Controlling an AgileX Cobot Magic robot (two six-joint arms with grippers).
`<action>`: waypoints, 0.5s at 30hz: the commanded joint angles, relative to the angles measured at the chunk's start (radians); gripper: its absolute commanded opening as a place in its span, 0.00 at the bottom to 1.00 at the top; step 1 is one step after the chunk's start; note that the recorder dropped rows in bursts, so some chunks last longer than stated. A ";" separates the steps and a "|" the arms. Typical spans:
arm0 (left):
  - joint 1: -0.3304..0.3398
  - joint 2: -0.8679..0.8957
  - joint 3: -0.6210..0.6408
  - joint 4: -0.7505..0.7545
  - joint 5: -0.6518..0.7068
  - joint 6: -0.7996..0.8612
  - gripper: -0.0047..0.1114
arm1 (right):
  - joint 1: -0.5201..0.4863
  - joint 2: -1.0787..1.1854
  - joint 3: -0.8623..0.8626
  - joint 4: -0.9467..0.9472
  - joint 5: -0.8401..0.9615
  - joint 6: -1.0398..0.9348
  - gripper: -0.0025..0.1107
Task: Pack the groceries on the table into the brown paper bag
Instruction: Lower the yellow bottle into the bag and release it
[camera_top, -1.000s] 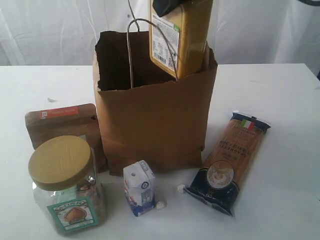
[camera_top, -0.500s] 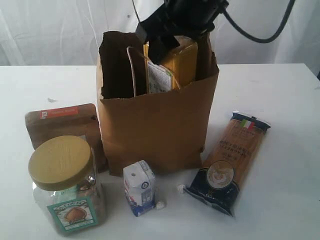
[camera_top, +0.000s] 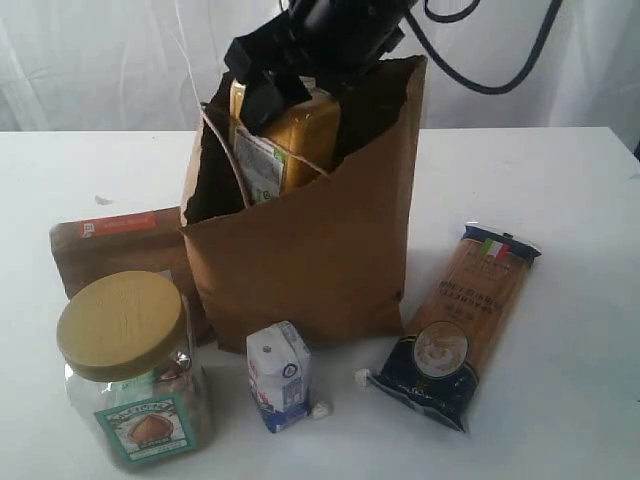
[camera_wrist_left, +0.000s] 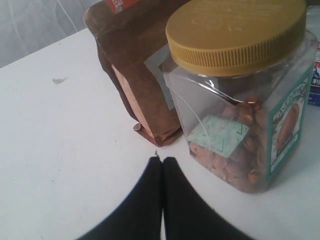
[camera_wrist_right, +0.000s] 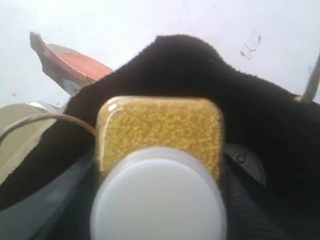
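My right gripper (camera_top: 300, 45) is shut on the yellow white-capped bottle (camera_top: 275, 140), which hangs half inside the mouth of the brown paper bag (camera_top: 310, 250). The bag leans to the left. From the right wrist, the bottle (camera_wrist_right: 160, 127) fills the space between my right gripper's (camera_wrist_right: 159, 197) black fingers (camera_wrist_right: 42, 212), over the bag's dark inside. On the table (camera_top: 570, 200) lie the nut jar (camera_top: 125, 365), the white-blue carton (camera_top: 280, 375), the spaghetti pack (camera_top: 465, 320) and the kraft pouch (camera_top: 110, 245). My left gripper (camera_wrist_left: 161, 159) is shut and empty, just off the nut jar (camera_wrist_left: 240, 100) and pouch (camera_wrist_left: 135, 55). No dark jar is plainly visible.
A grey round disc (camera_wrist_right: 244, 160) shows inside the bag beside the bottle. A paper loop handle (camera_top: 225, 150) lies against the bottle's label. Black cable (camera_top: 500, 80) hangs from my right arm. White curtain closes off the back.
My right gripper has come down and to the left with the bottle, from above the bag into its mouth. The bag has been pushed over to the left and its rim has bent.
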 joint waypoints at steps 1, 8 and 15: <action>0.003 -0.004 0.004 -0.002 -0.001 -0.001 0.04 | -0.002 0.028 -0.012 0.019 -0.017 -0.008 0.02; 0.003 -0.004 0.004 -0.002 -0.001 -0.001 0.04 | -0.002 0.057 -0.012 0.005 0.037 -0.009 0.60; 0.003 -0.004 0.004 -0.002 -0.001 -0.001 0.04 | -0.002 0.057 -0.012 0.005 0.037 -0.009 0.63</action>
